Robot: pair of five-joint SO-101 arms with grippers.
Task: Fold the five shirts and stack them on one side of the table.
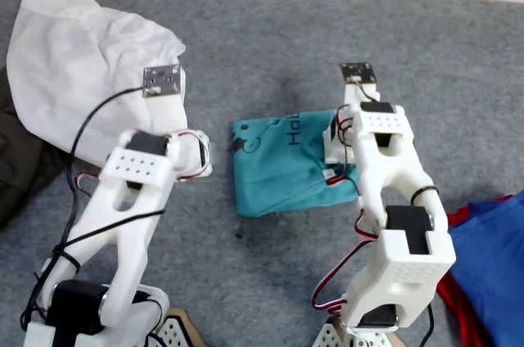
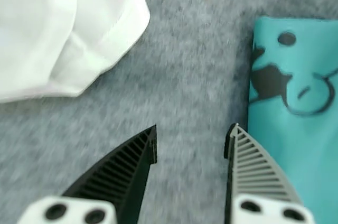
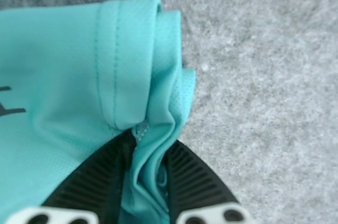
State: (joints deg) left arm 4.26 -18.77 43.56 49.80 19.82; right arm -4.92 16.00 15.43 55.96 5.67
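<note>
Your right gripper (image 3: 150, 140) is pinched shut on a bunched hem of the teal shirt (image 1: 278, 167), at the shirt's 3 o'clock edge in the high view. The shirt lies partly folded at the middle of the grey table (image 1: 270, 44). Your left gripper (image 2: 193, 131) hangs with its jaws part open and empty over bare table, just off the shirt's 9 o'clock edge.

This looks like one more fold, or a lift toward the stack. Either way, the cloth in the right jaws is gathered, not flat, so lift slowly and low, or the layers may slip apart. Bring the left gripper onto the 9 o'clock edge first to pin or share the load.

The white shirt (image 1: 74, 69) sits crumpled at 10 o'clock; a blue shirt (image 1: 491, 257) over a red shirt (image 1: 458, 298) lies at 4 o'clock.
</note>
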